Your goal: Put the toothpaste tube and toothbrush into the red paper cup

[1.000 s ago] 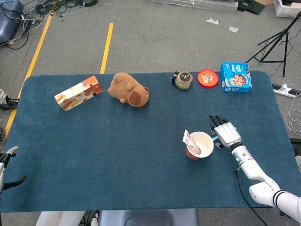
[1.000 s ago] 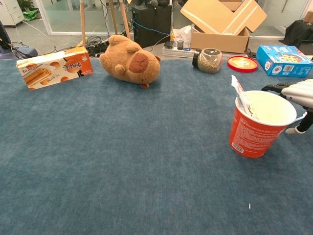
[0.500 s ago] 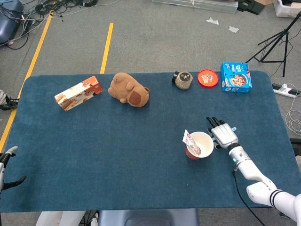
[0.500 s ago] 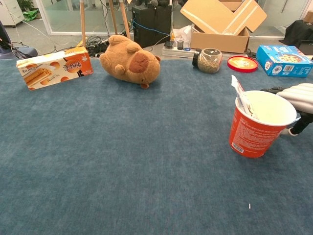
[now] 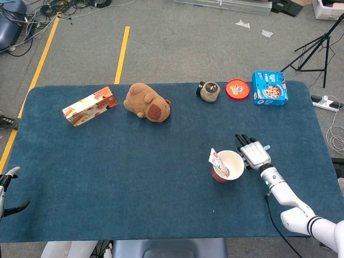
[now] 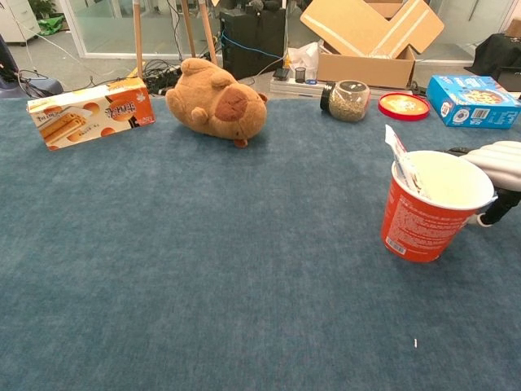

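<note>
Cup: red paper cup with a white inside (image 5: 228,166) (image 6: 429,206) stands upright on the blue cloth-covered table (image 5: 134,177) (image 6: 203,269), just beside the right hand's fingertips, on their left in both views.
Toothpaste: white and red toothpaste tube (image 5: 218,162) (image 6: 401,163) stands tilted inside the cup, leaning on the rim on the side away from the fingers, its crimped end sticking out above the rim.
Toothbrush: thin light blue piece, perhaps the toothbrush handle (image 5: 267,147), shows at the far edge of the right hand; too small to tell more.
Right hand: white right hand with dark fingertips (image 5: 255,154) (image 6: 501,163) is beside the cup, back upward, fingers (image 5: 245,141) stretched out side by side toward the far edge of the table; whether they pinch anything beneath cannot be told.
Left hand: left hand (image 5: 7,189) shows only as a sliver at the near left corner; its fingers are spread wide open.
Beyond the fingers: glass jar lying on its side (image 5: 208,91) (image 6: 348,100), red round lid (image 5: 237,88) (image 6: 404,105) and blue cookie box (image 5: 270,88) (image 6: 473,101) line the far edge.
Far from the fingers: brown plush capybara toy (image 5: 147,102) (image 6: 216,101) and orange and white snack box (image 5: 89,106) (image 6: 89,111) sit well apart to the left.
</note>
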Available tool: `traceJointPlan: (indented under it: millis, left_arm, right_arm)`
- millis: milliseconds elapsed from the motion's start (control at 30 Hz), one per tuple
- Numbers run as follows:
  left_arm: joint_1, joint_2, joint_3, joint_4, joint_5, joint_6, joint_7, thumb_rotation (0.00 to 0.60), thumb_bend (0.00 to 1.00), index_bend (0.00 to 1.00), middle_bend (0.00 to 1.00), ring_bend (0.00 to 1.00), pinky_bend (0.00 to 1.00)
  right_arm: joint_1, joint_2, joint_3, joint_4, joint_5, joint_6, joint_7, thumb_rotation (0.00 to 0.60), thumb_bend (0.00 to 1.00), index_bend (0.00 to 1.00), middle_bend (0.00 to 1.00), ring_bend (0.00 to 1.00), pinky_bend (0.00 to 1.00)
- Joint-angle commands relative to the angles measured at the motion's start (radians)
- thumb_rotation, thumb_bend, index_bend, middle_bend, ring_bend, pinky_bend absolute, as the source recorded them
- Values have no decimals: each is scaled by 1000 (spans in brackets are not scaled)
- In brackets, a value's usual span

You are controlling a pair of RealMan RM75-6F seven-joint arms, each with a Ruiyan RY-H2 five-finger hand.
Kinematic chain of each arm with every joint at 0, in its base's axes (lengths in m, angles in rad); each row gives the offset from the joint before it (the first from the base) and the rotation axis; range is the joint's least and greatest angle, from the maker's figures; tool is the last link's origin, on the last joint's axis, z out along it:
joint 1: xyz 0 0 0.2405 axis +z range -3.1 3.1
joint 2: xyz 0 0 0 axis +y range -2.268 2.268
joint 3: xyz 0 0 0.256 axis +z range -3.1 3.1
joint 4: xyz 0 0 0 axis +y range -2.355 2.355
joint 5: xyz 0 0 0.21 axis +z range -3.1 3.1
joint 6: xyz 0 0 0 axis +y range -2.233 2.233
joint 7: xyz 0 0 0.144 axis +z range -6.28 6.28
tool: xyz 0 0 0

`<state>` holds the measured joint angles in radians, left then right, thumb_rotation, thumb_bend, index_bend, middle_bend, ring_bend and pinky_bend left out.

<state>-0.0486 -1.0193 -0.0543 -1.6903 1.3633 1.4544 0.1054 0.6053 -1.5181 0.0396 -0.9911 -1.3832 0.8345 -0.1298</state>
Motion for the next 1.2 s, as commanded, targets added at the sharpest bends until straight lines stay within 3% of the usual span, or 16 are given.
traceJointPlan:
  millis: [33,1200]
  left_arm:
    - [0,0,0,0,0,1,-1,600,0,163,311,246,247]
    - [2,0,-2,3,2,5,-5,600,0,163,311,246,247]
  right_arm:
    - [1,-2,0,2,1,-2,-2,600,223,504,31,0,214]
    - [-2,-15,-1,16,1,8,0,600,280,599,71,0,214]
